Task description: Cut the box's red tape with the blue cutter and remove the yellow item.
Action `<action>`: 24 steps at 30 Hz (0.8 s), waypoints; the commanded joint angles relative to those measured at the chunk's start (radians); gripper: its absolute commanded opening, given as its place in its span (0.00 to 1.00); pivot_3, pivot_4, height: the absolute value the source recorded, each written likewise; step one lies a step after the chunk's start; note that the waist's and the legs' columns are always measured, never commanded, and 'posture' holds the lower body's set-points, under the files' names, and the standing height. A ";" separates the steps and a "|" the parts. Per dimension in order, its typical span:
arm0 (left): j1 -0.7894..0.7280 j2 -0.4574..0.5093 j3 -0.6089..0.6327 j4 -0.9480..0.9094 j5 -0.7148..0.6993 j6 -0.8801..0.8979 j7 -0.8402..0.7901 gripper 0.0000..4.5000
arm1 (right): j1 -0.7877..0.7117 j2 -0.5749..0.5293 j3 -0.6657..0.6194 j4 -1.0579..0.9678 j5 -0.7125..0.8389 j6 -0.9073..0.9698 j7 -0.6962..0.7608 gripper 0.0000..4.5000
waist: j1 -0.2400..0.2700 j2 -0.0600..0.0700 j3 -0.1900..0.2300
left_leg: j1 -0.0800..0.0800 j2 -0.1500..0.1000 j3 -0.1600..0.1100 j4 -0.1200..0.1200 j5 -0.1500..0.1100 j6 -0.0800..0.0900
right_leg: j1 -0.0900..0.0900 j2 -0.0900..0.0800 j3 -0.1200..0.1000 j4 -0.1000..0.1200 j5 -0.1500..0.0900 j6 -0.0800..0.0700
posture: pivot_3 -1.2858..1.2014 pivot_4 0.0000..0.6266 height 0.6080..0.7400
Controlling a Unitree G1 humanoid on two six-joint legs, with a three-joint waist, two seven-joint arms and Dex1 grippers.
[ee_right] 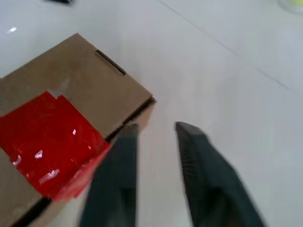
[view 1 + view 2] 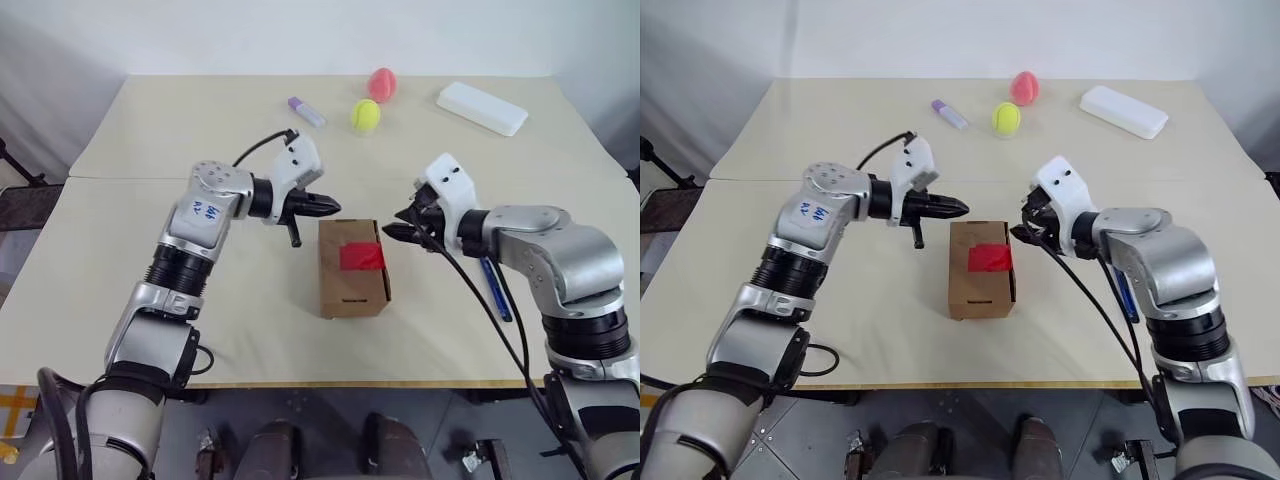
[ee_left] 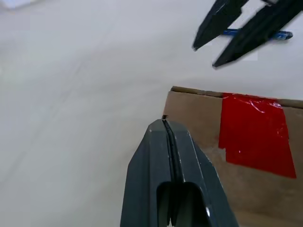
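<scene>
The box point(image 2: 353, 268) sits at the centre of the frame on the counter point(image 2: 150, 130), shut, its long axis running toward me, with the red tape point(image 2: 362, 257) across its top nearer the right edge and looking whole. My left fingers point(image 2: 322, 206) are pressed together and hold nothing; they hover just above and left of the box's far left corner, pointing right. My right fingers point(image 2: 400, 225) stand narrowly apart, empty, just off the box's far right corner, pointing left at the tape. The blue cutter point(image 2: 496, 290) lies flat on the counter to the right of the box, partly under my right forearm, its long axis running near-to-far and roughly parallel to the box's long side. It is behind and below my right fingers rather than ahead of them, so my right arm is clearly the nearer one, but I judge it must pull back and swing toward the lower right before it can close across the slim shaft. The yellow item is presumably inside the box; I cannot see it.
</scene>
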 commanded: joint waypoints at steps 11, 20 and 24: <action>0.008 -0.049 -0.104 0.065 0.085 -0.116 -0.002 0.00 | 0.016 0.001 0.055 0.063 -0.042 -0.058 -0.041 0.99 | 0.000 0.000 0.000 | 0.000 0.000 0.000 0.000 0.000 0.000 | 0.000 0.000 0.000 0.000 0.000 0.000 | 0.52 0.24 1.00; 0.029 -0.039 -0.123 0.038 0.102 -0.134 -0.023 0.00 | 0.051 -0.022 0.017 0.104 -0.052 -0.061 -0.071 0.99 | 0.003 0.000 0.000 | 0.000 0.000 0.000 0.001 0.000 0.000 | 0.000 0.000 0.001 0.001 0.000 0.000 | 0.52 0.24 1.00; 0.052 -0.029 -0.121 0.006 0.097 -0.122 -0.028 0.00 | 0.106 -0.054 0.012 0.069 -0.044 -0.052 -0.064 0.99 | 0.003 -0.001 -0.001 | 0.001 0.000 -0.001 0.001 0.000 0.000 | 0.001 0.000 0.000 0.001 0.000 0.000 | 0.52 0.24 1.00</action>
